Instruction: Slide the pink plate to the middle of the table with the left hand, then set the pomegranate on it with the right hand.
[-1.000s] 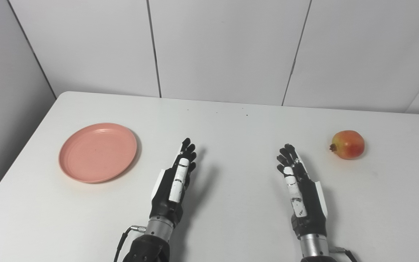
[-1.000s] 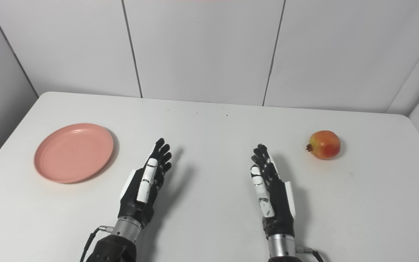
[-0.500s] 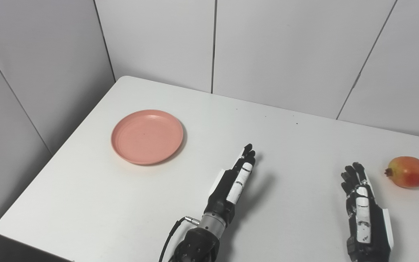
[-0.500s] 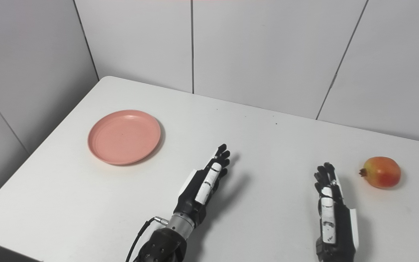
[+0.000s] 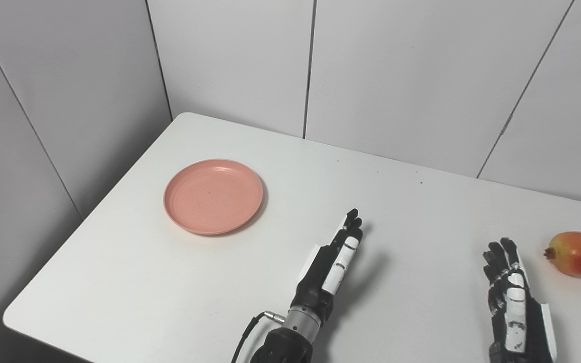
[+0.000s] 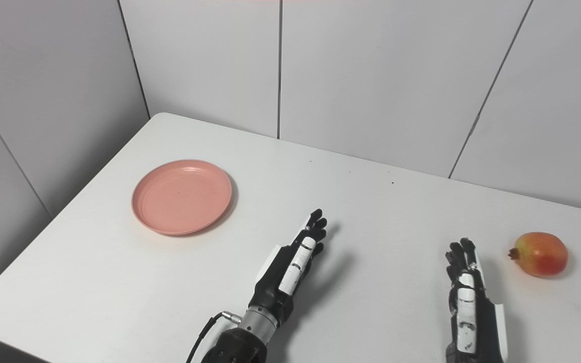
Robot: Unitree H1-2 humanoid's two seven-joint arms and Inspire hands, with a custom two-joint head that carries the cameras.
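Both the left hand (image 5: 333,259) and right hand (image 5: 515,297) hover empty with fingers extended, between the pink plate (image 5: 213,196) and the pomegranate (image 5: 575,253).

I see the pink plate (image 6: 181,196) far on the left of the table (image 6: 119,292). My left hand (image 6: 293,265) and right hand (image 6: 469,307) hold nothing, fingers straight. The pomegranate (image 6: 541,246) sits near my right hand.

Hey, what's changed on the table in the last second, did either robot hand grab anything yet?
Nothing was grabbed. The view swung left, so everything shifted in the picture; that is the camera, not the things. The plate and pomegranate lie where they were. The left robot hand and right robot hand are open and empty as before, apart from both.
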